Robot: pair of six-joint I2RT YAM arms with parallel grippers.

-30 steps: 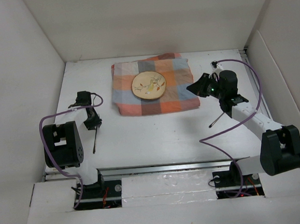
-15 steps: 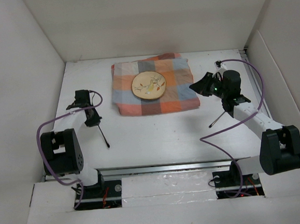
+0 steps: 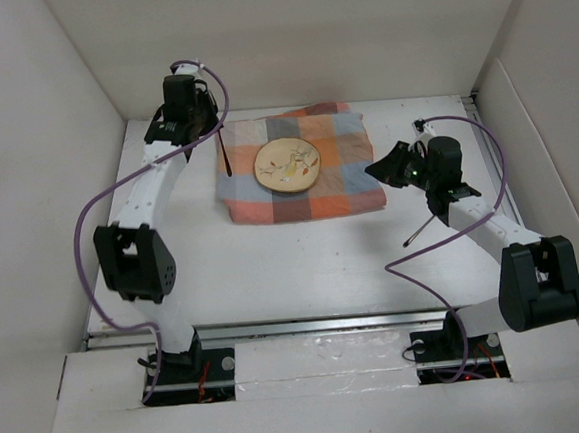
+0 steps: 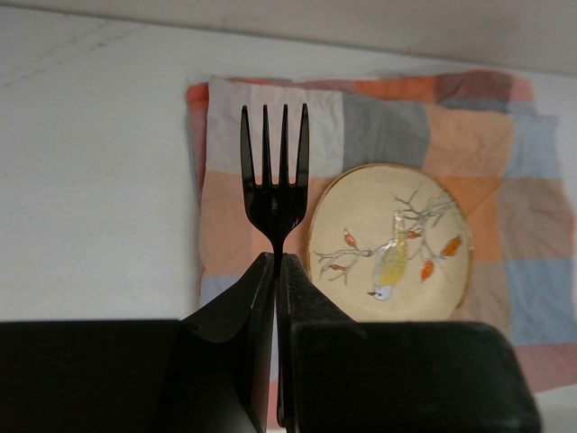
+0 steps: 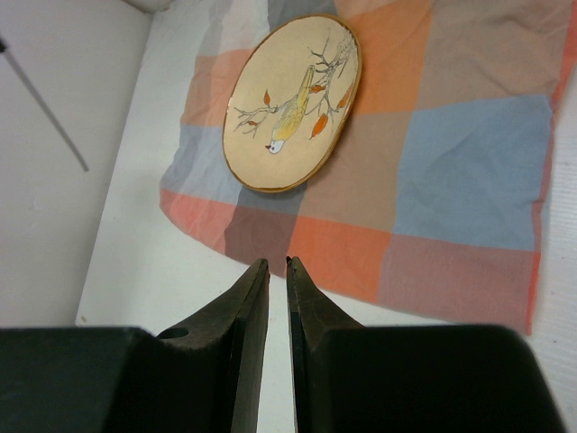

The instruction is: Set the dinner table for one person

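Left gripper (image 4: 274, 263) pinched black fork (image 4: 273, 171) over left strip of checked cloth (image 4: 379, 131); best laid flat just beside bird-painted plate (image 4: 392, 244), clear of its rim; right gripper (image 5: 270, 264) nearly closed, empty.

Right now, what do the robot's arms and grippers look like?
The left arm and right arm match: white links between chunky black joint housings, with a purple cable looping loosely along each. The left gripper and right gripper are matte black, each with two fingers tapering to thin tips.
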